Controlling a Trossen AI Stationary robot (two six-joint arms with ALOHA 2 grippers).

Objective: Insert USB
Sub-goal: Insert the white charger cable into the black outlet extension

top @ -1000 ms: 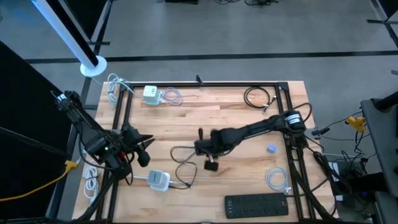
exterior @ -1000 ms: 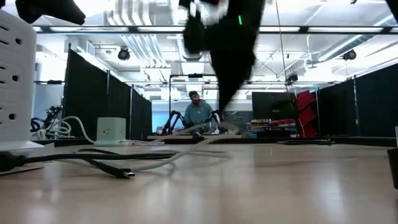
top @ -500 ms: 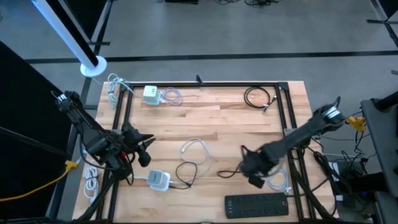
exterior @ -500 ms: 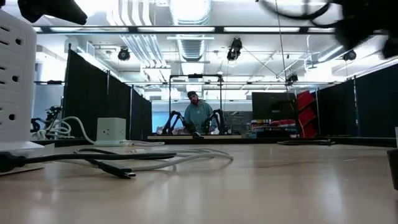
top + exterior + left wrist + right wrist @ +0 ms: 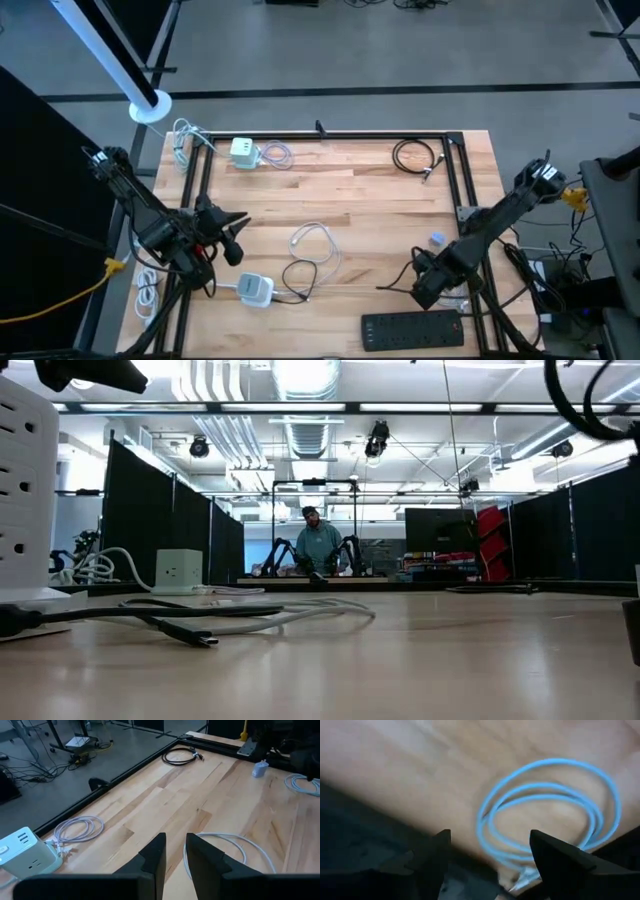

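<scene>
A white USB cable (image 5: 311, 252) lies loosely looped on the wooden table (image 5: 360, 190) near its middle, its dark plug (image 5: 203, 639) flat on the boards, close to a white charger block (image 5: 255, 289) toward the front; nothing grips it; the right gripper (image 5: 428, 287) hangs with fingers spread wide above a coiled pale-blue cable (image 5: 555, 815) by the black power strip (image 5: 413, 329); the left gripper (image 5: 173, 851) waits at the left edge, fingers narrowly parted and empty.

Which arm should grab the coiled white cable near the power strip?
Right. Its gripper hovers over that coiled cable with jaws open; the left gripper waits at the table's left edge.
</scene>
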